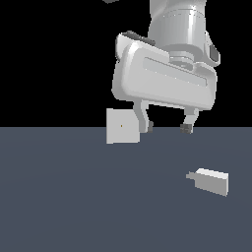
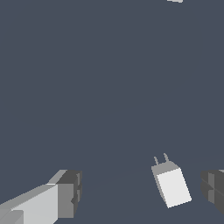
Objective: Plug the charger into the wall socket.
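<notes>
While the end effector hovers spread, the charger lies on the floor.

The arm comes down from the top of the exterior view, right of centre, its pale wrist tilted and the broad gripper body slanting lower toward the right. The gripper hangs above the floor, jaws spread wide with nothing between them. Dark pads tip both fingers. In the wrist view, the fingertips sit at the lower corners, far apart.
</notes>
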### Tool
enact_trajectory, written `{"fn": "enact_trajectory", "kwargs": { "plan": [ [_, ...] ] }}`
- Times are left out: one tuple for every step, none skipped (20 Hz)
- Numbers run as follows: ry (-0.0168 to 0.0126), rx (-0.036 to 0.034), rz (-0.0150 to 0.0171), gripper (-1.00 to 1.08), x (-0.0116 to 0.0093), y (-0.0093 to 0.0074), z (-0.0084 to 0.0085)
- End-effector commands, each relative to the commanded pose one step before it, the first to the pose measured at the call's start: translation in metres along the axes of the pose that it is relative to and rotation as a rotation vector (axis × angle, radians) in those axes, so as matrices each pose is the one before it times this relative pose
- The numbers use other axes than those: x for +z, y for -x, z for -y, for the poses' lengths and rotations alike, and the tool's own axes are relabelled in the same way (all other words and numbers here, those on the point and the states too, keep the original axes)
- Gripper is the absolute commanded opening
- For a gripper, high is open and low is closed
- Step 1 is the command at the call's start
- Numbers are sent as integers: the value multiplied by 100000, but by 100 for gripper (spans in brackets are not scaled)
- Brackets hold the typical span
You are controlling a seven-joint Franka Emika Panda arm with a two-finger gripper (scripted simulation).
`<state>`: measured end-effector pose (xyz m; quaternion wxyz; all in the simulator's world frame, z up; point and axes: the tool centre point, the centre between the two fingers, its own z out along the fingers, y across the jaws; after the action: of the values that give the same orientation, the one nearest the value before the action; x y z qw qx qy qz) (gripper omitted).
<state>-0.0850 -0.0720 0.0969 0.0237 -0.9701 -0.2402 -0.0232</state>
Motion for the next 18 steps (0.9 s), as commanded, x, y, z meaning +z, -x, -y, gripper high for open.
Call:
{"fn": "enact_trajectory", "kwargs": {
  "plan": [
    [158,-4333,-762,100,376,717,-586],
    [45,-1659,-291,100,149,278,-231],
    [44,-1653,-291,100,149,275,-230],
    [42,-1646,-290,100,148,274,-231],
    [40,-1641,-290,100,148,272,-231],
    [39,-1637,-290,100,148,271,-232],
    [37,-1636,-291,100,149,270,-232],
    [35,-1634,-292,100,149,268,-233],
    [33,-1591,-285,100,145,262,-229],
    [30,-1512,-272,100,138,247,-218],
    [26,-1433,-258,100,131,233,-207],
    [23,-1352,-244,100,125,220,-198],
    [20,-1275,-230,100,117,205,-187],
    [17,-1196,-216,100,111,193,-178],
    [15,-1123,-203,100,104,178,-166],
    [13,-1039,-188,100,97,167,-156],
    [11,-961,-174,100,89,153,-144],
    [9,-881,-159,100,82,139,-133]
  ]
}}
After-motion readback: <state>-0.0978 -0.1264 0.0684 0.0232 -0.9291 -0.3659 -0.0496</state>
